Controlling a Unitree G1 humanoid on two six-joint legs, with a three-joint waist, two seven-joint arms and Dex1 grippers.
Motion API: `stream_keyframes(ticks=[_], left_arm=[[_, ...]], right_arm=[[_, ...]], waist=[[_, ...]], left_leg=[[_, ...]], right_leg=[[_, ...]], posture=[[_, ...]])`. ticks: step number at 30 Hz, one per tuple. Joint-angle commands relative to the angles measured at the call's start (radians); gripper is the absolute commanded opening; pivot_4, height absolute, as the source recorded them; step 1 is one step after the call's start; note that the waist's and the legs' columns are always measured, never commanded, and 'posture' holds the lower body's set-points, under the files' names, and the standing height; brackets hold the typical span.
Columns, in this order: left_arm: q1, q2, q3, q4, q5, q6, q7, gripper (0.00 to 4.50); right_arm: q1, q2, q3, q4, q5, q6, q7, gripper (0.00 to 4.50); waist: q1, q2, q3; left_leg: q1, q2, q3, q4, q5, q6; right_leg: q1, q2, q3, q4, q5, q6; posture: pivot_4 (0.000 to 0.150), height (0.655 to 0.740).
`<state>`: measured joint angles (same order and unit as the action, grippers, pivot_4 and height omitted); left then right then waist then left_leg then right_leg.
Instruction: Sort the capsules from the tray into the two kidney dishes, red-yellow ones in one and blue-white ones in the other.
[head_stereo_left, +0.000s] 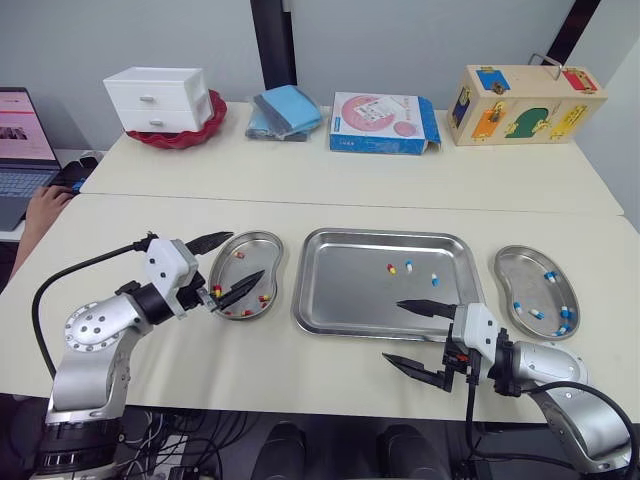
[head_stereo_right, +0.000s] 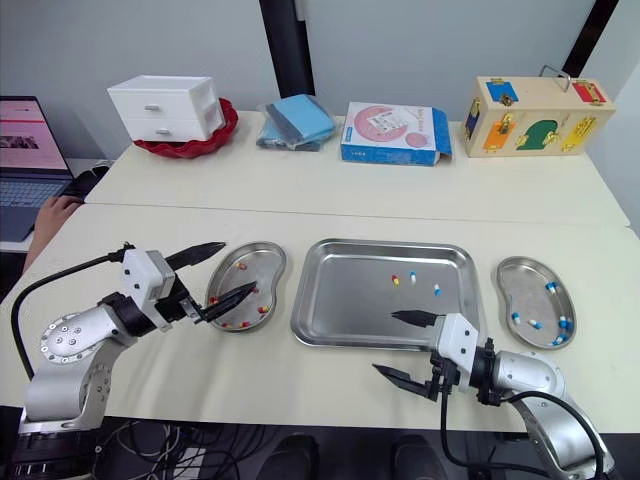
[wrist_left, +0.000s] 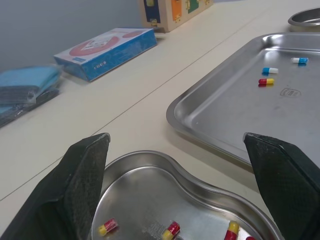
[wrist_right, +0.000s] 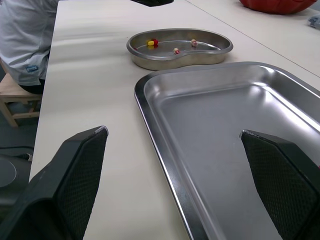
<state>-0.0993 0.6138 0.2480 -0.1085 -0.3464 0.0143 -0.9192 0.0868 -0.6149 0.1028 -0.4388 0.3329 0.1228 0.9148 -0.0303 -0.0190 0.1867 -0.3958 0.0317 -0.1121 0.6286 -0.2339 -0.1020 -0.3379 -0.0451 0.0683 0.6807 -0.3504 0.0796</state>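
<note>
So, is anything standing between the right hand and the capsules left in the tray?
Nothing visible. The open right hand hovers at the near edge of the tray, and only bare tray floor lies before the three capsules.

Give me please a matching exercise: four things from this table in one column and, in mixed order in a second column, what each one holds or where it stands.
Column one
1. left kidney-shaped steel dish
2. right kidney-shaped steel dish
3. rectangular steel tray
4. white plastic two-drawer box

Column two
A. holds capsules of both colours
B. stands in a red bowl
C. holds blue-white capsules only
D. holds red-yellow capsules only

Pairs: 1-D, 2-C, 3-A, 4-B.
</note>
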Motion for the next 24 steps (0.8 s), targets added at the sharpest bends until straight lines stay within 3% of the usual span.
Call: stream_keyframes(ticks=[1, 8, 15, 19, 24], left_arm=[[0.031, -0.005, 0.007, -0.028, -0.002, -0.019, 0.024, 4.43], [0.118, 0.009, 0.053, -0.11, -0.109, 0.127, 0.054, 4.43], [0.251, 0.037, 0.228, -0.201, -0.252, 0.316, 0.123, 4.43], [0.357, 0.099, 0.38, -0.105, -0.256, 0.335, 0.08, 4.43], [0.463, 0.137, 0.436, -0.038, -0.246, 0.339, 0.015, 4.43]], right_arm=[[0.0, -0.012, -0.017, -0.04, 0.012, -0.009, 0.005, 4.5], [0.043, -0.04, -0.088, -0.09, 0.065, 0.048, -0.016, 4.5], [0.203, -0.108, -0.396, -0.152, 0.232, 0.195, -0.04, 4.5], [0.347, -0.186, -0.649, -0.046, 0.2, 0.144, 0.068, 4.5], [0.395, -0.254, -0.775, 0.129, 0.148, 0.068, 0.174, 4.5]], waist=[[0.0, 0.0, 0.0], [-0.001, 0.0, 0.0], [0.0, 0.0, 0.0], [0.001, 0.0, 0.0], [-0.001, 0.0, 0.0]], left_leg=[[0.0, 0.0, 0.0, 0.0, 0.0, 0.0], [0.0, 0.0, 0.0, 0.0, 0.0, 0.0], [0.0, 0.0, 0.0, 0.0, 0.0, 0.0], [0.0, 0.0, 0.0, -0.001, 0.0, 0.0], [0.002, 0.0, 0.003, -0.001, 0.0, 0.0]], right_leg=[[0.0, 0.0, 0.0, 0.0, 0.0, 0.0], [0.0, 0.0, 0.0, 0.0, 0.0, 0.0], [0.0, 0.0, 0.0, 0.0, 0.0, 0.0], [0.001, 0.0, 0.0, 0.0, 0.0, 0.0], [0.001, 0.0, 0.002, -0.001, 0.0, 0.0]], posture=[[0.15, 0.7337], [0.15, 0.7337], [0.15, 0.7337], [0.15, 0.7337], [0.15, 0.7337]])
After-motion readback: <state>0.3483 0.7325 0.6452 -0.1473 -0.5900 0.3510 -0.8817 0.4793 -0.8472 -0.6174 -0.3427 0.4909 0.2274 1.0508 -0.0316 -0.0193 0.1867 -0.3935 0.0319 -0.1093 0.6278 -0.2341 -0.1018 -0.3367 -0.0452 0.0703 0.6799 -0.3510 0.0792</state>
